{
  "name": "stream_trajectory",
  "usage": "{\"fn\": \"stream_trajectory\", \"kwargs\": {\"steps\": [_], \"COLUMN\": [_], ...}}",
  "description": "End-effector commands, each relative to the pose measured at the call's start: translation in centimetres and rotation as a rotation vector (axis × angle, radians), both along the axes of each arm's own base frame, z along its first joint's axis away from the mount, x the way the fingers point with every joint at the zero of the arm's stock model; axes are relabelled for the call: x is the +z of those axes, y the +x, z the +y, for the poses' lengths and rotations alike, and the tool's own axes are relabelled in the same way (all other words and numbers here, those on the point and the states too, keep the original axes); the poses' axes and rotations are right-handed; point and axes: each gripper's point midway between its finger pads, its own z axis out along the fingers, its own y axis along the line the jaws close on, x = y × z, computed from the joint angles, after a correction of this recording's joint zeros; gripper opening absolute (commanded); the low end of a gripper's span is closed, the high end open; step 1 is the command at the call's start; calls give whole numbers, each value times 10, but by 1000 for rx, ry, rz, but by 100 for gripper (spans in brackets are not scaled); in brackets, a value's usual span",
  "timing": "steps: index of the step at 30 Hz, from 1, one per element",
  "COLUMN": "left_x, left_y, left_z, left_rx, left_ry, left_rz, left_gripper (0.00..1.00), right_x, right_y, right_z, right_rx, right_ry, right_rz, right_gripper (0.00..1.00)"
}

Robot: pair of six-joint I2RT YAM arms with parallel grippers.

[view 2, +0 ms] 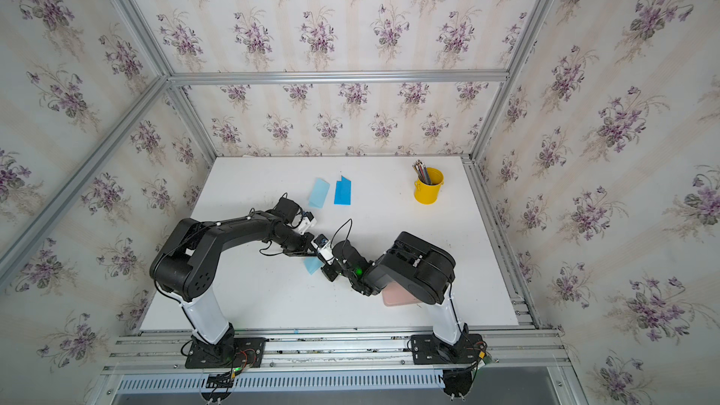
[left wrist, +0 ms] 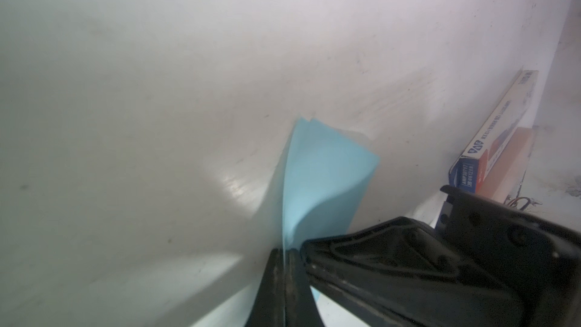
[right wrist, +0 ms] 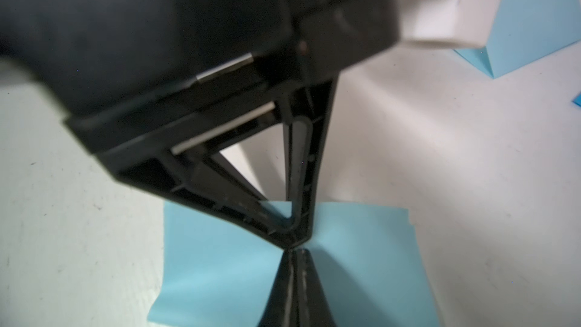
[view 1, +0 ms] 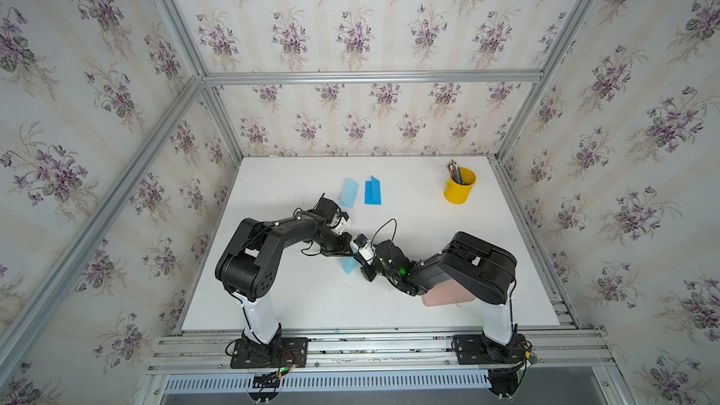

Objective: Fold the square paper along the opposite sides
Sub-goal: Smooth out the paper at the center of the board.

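The light blue square paper lies mid-table between my two arms, also in the other top view. In the left wrist view my left gripper is shut on it, a thin blue edge caught between the fingers. The paper rises from there in two bent layers. My right gripper is shut, its tips resting on the paper right against the left gripper's tips. The sheet is pinched up into a fold there. Whether any paper sits between the right fingers is not visible.
Two folded papers lie at the back of the white table, one light blue, one darker blue. A yellow cup of pencils stands back right. A pink flat thing lies under the right arm. A blue-orange box shows nearby.
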Motion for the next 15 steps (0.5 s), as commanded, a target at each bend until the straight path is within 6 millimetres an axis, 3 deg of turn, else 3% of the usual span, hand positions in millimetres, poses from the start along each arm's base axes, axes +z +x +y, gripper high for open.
{"fn": "stream_trajectory", "kwargs": {"steps": [1, 15], "left_x": [-1, -4], "left_y": [1, 2], "left_z": [4, 6], "left_rx": [-1, 26], "left_ry": [26, 38], "left_rz": [-2, 3], "left_gripper": [0, 0], "right_x": [-10, -11], "right_y": [-1, -18], "right_z": [-11, -43], "right_rx": [-32, -63], "right_ry": [-36, -123], "right_rz": [10, -3], "right_gripper": [0, 0]}}
